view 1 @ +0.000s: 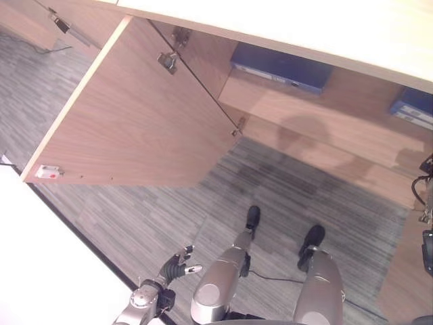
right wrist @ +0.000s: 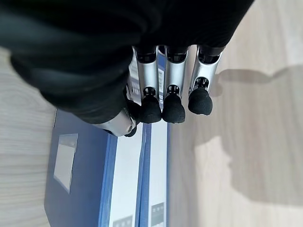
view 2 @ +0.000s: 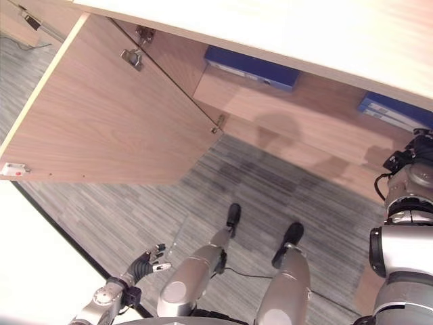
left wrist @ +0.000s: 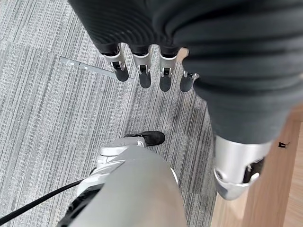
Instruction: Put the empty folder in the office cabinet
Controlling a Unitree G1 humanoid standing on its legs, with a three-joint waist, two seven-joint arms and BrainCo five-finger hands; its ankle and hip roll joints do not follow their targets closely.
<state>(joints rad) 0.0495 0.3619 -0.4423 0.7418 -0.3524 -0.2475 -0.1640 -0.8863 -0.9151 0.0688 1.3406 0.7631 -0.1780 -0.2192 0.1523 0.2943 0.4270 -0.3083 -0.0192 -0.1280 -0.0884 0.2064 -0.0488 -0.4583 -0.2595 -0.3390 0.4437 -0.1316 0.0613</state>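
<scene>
Folder: a blue folder (right wrist: 85,175) lay flat on the cabinet shelf (right wrist: 246,156), long axis running away from your right hand (right wrist: 173,101).
Right hand: nearer, hovering above it, fingers relaxed, holding nothing.
Left hand (left wrist: 142,71): low over carpet, relaxed, empty.

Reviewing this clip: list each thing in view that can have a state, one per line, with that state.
Light wood cabinet door: swung wide open.
Blue folder at the left end of the cabinet shelf: lying flat.
Blue and white folders at the shelf's right end: lying flat, one on the other, under the right hand.
Left hand: empty, fingers straight, hanging over the grey carpet.
Right hand: fingers closed above the folders, not curled round them.
</scene>
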